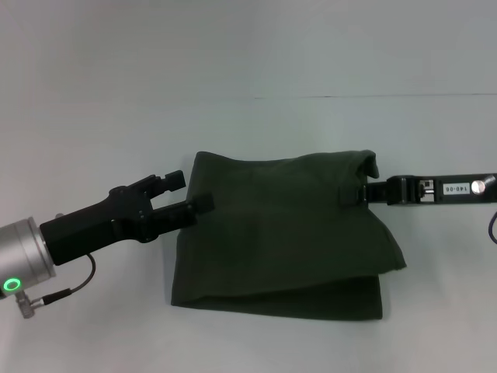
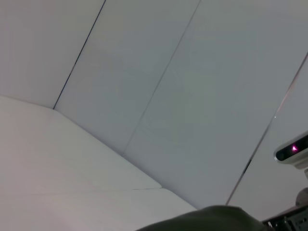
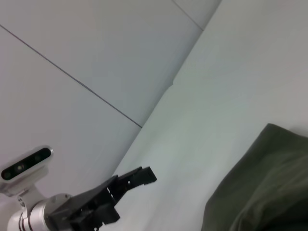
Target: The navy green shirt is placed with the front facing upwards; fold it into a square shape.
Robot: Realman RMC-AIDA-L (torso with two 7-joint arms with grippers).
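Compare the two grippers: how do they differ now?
The left gripper has its jaws open at the shirt's left edge, gripping nothing. The right gripper is shut on the shirt's right upper edge. Both are black and reach in from opposite sides.

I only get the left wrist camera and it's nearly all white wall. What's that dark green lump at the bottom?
Observer: That's the navy green shirt, lying folded into a rough rectangle on the white table.
Operator: Is the left hand squeezing it?
Observer: No. The left gripper is open, with its fingertips right at the shirt's left edge.
Operator: Where's the other hand?
Observer: The right gripper is at the shirt's far right corner, where the cloth bunches up.
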